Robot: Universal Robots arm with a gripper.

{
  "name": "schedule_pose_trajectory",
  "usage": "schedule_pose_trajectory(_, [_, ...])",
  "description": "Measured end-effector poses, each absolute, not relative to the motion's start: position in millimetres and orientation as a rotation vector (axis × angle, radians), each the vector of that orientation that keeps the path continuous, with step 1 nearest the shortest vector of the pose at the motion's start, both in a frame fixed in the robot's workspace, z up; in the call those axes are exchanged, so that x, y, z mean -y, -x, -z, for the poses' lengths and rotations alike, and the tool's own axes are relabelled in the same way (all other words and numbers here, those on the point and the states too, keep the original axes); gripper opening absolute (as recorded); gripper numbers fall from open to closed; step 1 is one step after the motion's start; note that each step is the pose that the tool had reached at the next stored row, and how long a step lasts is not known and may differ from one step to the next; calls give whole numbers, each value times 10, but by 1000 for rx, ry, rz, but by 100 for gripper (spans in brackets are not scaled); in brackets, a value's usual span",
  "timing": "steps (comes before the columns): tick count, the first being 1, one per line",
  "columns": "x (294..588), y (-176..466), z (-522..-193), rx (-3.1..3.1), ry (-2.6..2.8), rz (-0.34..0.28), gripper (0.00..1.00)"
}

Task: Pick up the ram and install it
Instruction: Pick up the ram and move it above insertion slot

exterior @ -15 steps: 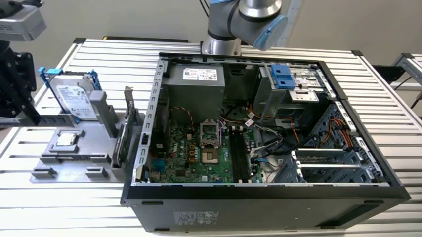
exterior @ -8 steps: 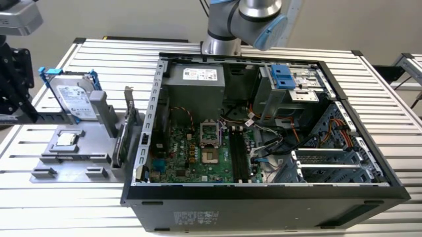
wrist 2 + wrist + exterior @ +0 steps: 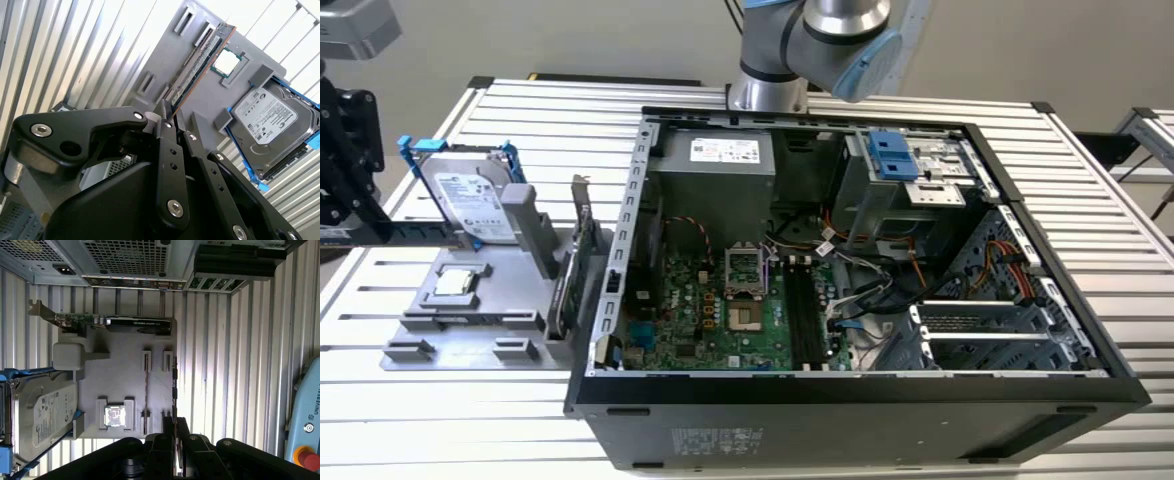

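The ram (image 3: 200, 62) is a long narrow stick with dark chips, and my gripper (image 3: 175, 114) is shut on its middle. In the first wrist view the ram (image 3: 174, 385) shows edge-on, reaching out from the gripper (image 3: 174, 421) over the grey fixture plate (image 3: 125, 385), slightly off the plate's slot holders. In the exterior view the gripper (image 3: 358, 222) hangs at the far left with the ram (image 3: 420, 232) level above the fixture. The motherboard's black memory slots (image 3: 803, 320) lie inside the open computer case (image 3: 1014, 385).
The fixture (image 3: 467, 320) also carries a hard drive in a blue frame (image 3: 42, 415), a square silver processor (image 3: 115, 416), a green expansion card (image 3: 115, 322), and another thin stick (image 3: 146, 390) on edge. The arm's column (image 3: 781, 60) rises behind the case. Cables crowd the case's right half.
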State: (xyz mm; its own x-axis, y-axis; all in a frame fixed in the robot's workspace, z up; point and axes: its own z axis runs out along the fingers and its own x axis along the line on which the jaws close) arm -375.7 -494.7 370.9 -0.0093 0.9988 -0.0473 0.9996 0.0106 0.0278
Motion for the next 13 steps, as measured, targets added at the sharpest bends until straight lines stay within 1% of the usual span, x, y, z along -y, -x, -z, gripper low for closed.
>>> schedule_pose_trajectory(13, [4947, 3757, -3823, -2195, -2173, 21, 0])
